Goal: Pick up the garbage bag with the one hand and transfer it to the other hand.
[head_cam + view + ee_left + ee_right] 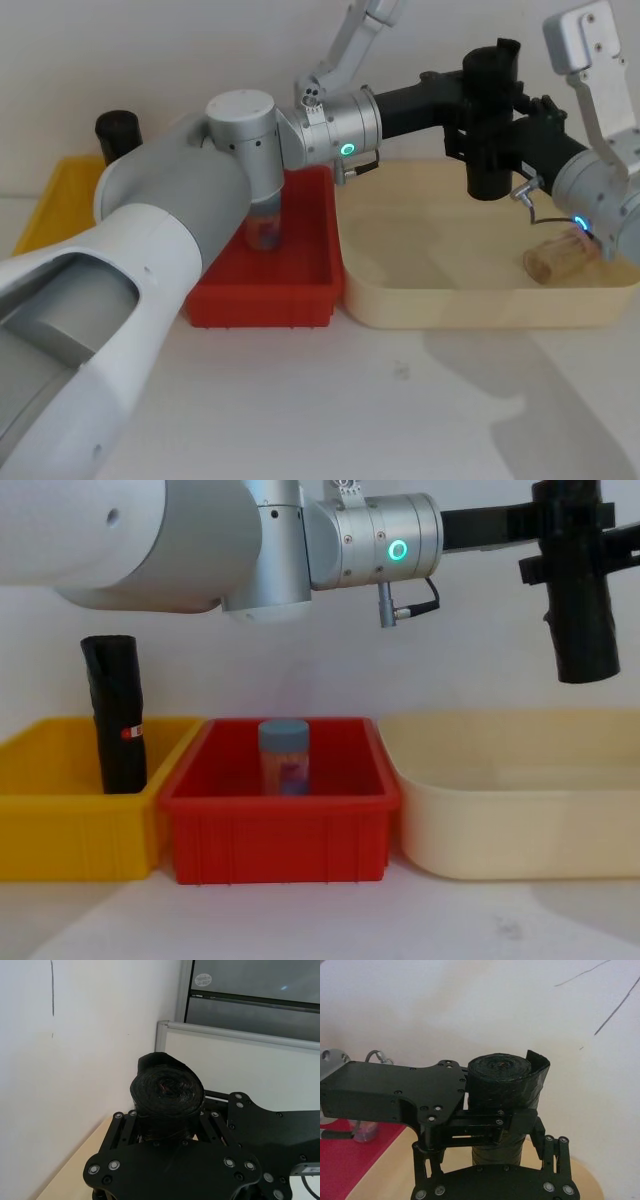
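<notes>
The garbage bag (490, 178), a plain black roll, hangs upright in the air above the cream tray (450, 300). My left gripper (480, 100), on the green-ringed wrist, reaches in from the left and is shut on the roll's upper part (167, 1100). My right gripper (500, 150), on the blue-ringed wrist, comes in from the right at the same roll. Its fingers (552, 1152) stand spread on either side of the roll (505, 1085), so it is open. From the chest, the bag (582, 620) hangs well above the tray's rim.
A yellow bin (60, 810) at the left holds another black roll (117, 720) with a red-and-white label. The red bin (280, 820) in the middle holds a blue-capped jar (284, 757). A cork-coloured object (560, 258) lies in the cream tray.
</notes>
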`<state>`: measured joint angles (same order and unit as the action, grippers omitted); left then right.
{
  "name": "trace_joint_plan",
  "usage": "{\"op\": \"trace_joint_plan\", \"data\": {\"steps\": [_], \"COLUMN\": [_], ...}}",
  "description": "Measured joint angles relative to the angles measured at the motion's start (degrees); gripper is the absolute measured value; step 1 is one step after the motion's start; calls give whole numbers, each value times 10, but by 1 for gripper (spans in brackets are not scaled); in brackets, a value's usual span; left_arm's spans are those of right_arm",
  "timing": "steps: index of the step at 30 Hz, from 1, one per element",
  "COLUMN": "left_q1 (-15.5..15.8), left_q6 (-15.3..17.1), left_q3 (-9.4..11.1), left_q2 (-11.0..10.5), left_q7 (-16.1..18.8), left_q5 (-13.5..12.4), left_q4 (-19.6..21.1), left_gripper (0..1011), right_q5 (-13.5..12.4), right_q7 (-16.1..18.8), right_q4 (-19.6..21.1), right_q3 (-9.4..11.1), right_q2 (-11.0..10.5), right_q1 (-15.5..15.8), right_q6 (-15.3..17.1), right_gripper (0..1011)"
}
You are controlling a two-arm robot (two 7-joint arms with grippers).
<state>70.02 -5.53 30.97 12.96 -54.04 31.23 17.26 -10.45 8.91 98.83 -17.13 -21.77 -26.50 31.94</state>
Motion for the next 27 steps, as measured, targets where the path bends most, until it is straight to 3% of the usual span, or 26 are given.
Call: {"op": "trace_joint_plan", "data": {"steps": [16, 27], "left_q1": [0, 0], "left_q6": [0, 0], "left_q3": [0, 0], "left_q2": [0, 0], "left_q7": [0, 0], "left_q5": [0, 0], "left_q4": [-1, -1], "left_gripper": [434, 434], "right_q5": [10, 18], "right_q7": [-1, 3], "right_q4": [14, -22], "right_q3": [4, 0], "right_q2": [-4, 6], "right_q1": [13, 3], "right_q6": [10, 5], "right_gripper": [1000, 1000]}}
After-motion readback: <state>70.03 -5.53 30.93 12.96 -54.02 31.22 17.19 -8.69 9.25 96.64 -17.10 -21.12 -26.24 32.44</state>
